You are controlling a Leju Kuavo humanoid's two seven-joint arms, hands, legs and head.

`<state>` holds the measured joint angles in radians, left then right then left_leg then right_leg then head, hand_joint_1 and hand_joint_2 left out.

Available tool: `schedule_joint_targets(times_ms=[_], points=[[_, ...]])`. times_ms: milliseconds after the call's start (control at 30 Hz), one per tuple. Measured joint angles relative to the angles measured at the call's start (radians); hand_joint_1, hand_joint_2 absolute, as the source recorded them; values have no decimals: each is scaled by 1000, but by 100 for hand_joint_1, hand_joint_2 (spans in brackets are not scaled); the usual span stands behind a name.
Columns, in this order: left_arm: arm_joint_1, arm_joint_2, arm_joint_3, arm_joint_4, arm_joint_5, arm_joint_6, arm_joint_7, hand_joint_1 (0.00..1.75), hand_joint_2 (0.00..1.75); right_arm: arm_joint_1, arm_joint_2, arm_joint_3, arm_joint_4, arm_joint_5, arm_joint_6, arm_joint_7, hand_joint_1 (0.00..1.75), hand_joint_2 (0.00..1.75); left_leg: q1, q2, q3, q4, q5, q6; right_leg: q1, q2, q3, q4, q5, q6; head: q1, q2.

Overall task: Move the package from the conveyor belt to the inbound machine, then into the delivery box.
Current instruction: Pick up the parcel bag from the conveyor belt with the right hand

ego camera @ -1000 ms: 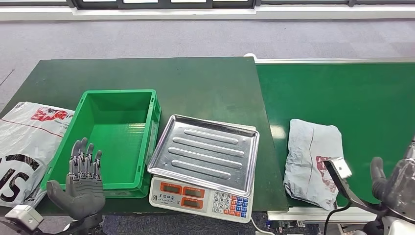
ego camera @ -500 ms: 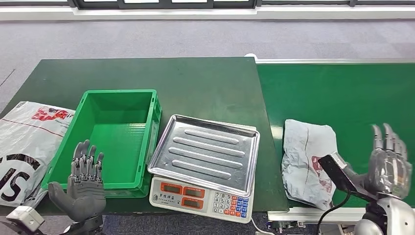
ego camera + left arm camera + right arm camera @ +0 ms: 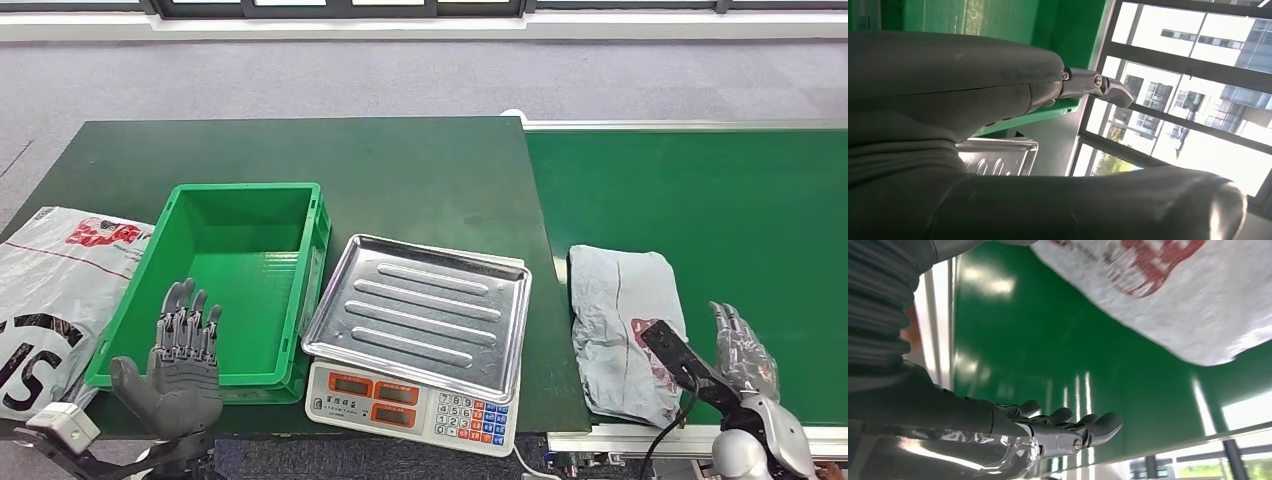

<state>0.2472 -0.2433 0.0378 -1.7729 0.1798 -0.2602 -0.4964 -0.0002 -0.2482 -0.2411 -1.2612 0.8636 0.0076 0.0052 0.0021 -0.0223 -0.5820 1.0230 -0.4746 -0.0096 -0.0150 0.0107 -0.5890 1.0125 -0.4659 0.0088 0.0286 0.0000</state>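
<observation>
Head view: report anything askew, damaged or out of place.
The crumpled grey plastic package lies wrinkled and slightly askew on the green conveyor belt. A large white printed bag hangs off the dark green table's near left corner. The silver scale tray sits slightly skewed. Nothing looks spilled or broken.

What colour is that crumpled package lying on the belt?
Grey, with a red printed mark. The package shows best in the head view.

parcel-sorting workstation | conveyor belt point(image 3: 700, 190) | weighing scale point(image 3: 415, 335) | green crate point(image 3: 240, 275)
</observation>
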Motion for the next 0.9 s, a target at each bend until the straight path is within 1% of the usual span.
schedule_joint_targets(times_ms=[300,500,600,667,733,900], points=[[0,1,0,1,2,2,2,0,0,-13,-5,0,36,39,-17,26,0,175,0,0,0,0,0,0,0,-1,0,0,0,0,0,0],[-2,1,0,3,6,6,7,0,0,-33,-9,0,67,125,-41,71,0,175,0,0,0,0,0,0,0,-1,0,0,0,0,0,0],[-4,1,0,6,11,7,8,0,0,-38,-12,0,86,147,-48,83,0,175,0,0,0,0,0,0,0,-1,0,0,0,0,0,0],[-6,1,0,10,14,8,7,0,0,-40,-12,0,102,151,-52,73,0,175,0,0,0,0,0,0,0,-1,0,0,0,0,0,0],[-10,2,0,16,16,11,3,0,0,-51,-5,1,127,147,-58,45,0,175,0,0,-2,0,0,0,0,-1,0,0,0,0,0,0],[-21,6,0,29,18,16,-3,0,0,-94,29,22,202,126,-64,-4,0,175,0,-1,0,0,0,0,0,-1,0,0,0,0,0,0]])
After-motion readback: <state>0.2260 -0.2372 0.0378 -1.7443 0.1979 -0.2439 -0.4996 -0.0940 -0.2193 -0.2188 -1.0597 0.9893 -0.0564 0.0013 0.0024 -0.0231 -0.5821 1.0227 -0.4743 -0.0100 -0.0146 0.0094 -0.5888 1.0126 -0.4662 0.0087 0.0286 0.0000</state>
